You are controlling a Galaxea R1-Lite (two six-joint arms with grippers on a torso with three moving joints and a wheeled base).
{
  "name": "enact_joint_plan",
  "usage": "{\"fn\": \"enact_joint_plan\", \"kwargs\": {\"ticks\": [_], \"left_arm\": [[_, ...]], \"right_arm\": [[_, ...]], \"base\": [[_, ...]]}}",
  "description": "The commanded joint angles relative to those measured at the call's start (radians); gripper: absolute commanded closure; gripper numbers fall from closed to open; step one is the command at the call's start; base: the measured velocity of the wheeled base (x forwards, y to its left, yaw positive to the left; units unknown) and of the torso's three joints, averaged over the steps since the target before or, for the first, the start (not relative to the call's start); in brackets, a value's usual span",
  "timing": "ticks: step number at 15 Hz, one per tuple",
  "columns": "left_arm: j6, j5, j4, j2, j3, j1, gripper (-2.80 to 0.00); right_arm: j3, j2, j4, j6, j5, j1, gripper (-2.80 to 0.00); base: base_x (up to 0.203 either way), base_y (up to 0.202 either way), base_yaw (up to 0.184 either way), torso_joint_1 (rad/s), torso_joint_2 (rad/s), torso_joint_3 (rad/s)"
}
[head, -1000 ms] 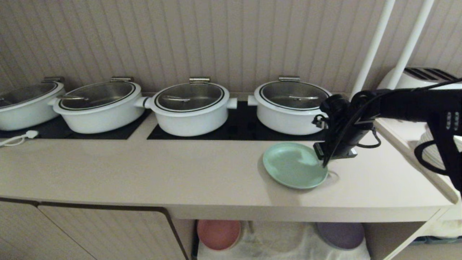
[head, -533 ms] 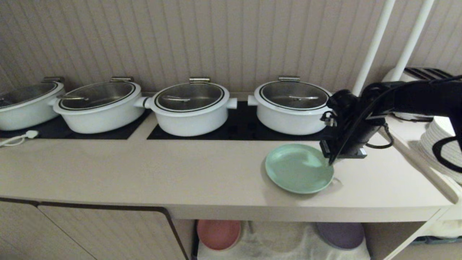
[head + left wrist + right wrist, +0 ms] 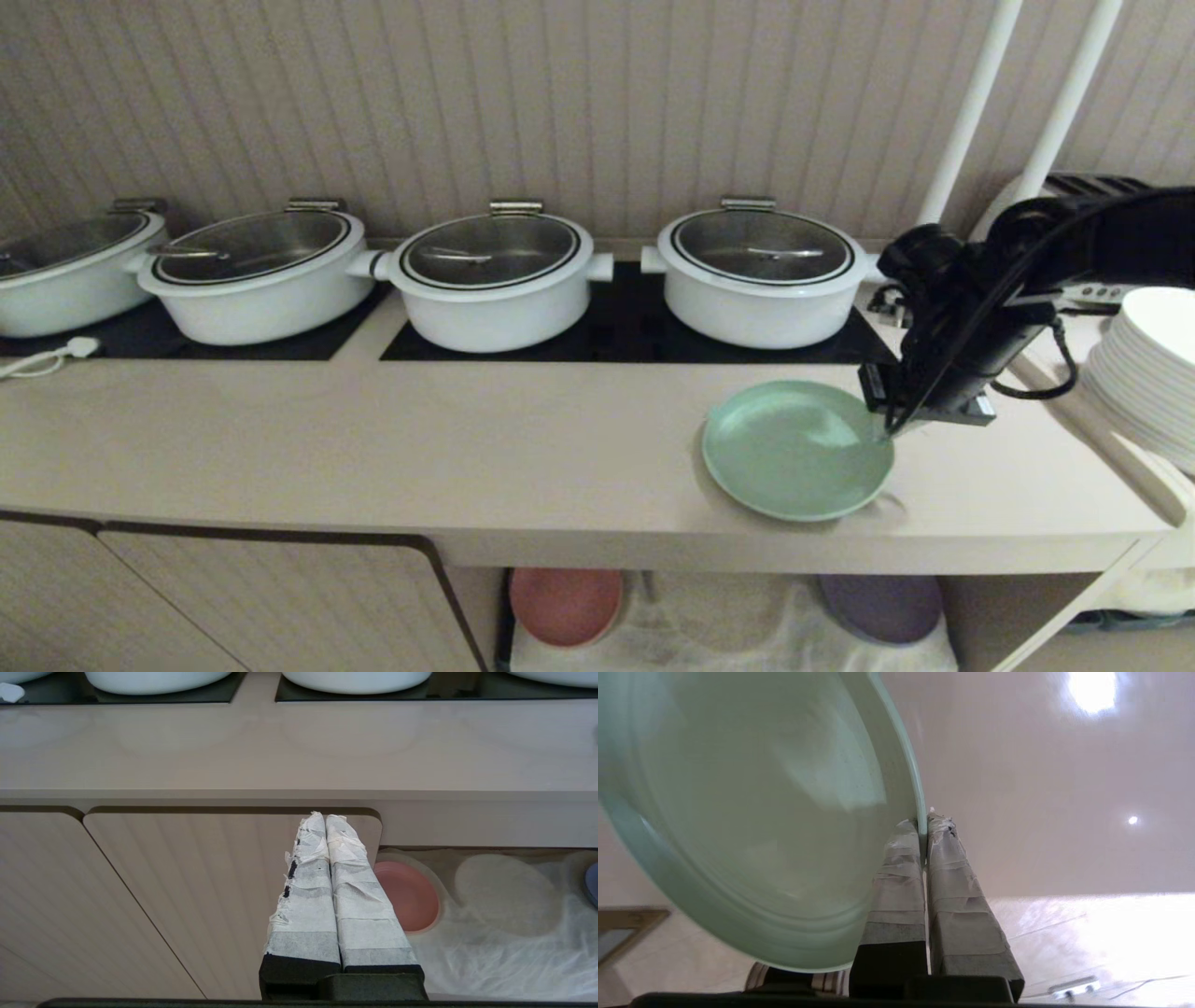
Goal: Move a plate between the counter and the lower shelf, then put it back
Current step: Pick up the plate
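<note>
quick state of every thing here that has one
plate: rim pinched by right claw, over the counter
left claw: shut, empty, parked by the cabinet door
pots: lids on
pink plate: lying on lower shelf

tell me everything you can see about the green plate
The plate is small, round, mint green and matte, with a low raised rim and nothing on it. It sits near the right end of the counter, close to its front edge, in front of the rightmost white pot. The right gripper is shut on its right rim, one finger on each side. Whether it has lifted off the counter cannot be told.
</note>
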Motion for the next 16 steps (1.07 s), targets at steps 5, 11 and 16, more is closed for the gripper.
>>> {"fn": "enact_joint_plan", "kwargs": {"ticks": [5, 11, 16], "left_arm": [[0.0, 0.0, 0.0, 0.0, 0.0, 0.0, 0.0], [-0.001, 0.0, 0.0, 0.0, 0.0, 0.0, 0.0], [0.001, 0.0, 0.0, 0.0, 0.0, 0.0, 0.0]], "right_arm": [[0.076, -0.108, 0.002, 0.058, 0.033, -0.017, 0.0], [0.158, -0.214, -0.002, 0.068, 0.07, -0.058, 0.0], [0.238, -0.35, -0.003, 0.072, 0.074, -0.068, 0.0]], "base": [[0.0, 0.0, 0.0, 0.0, 0.0, 0.0], [0.0, 0.0, 0.0, 0.0, 0.0, 0.0], [0.0, 0.0, 0.0, 0.0, 0.0, 0.0]]}}
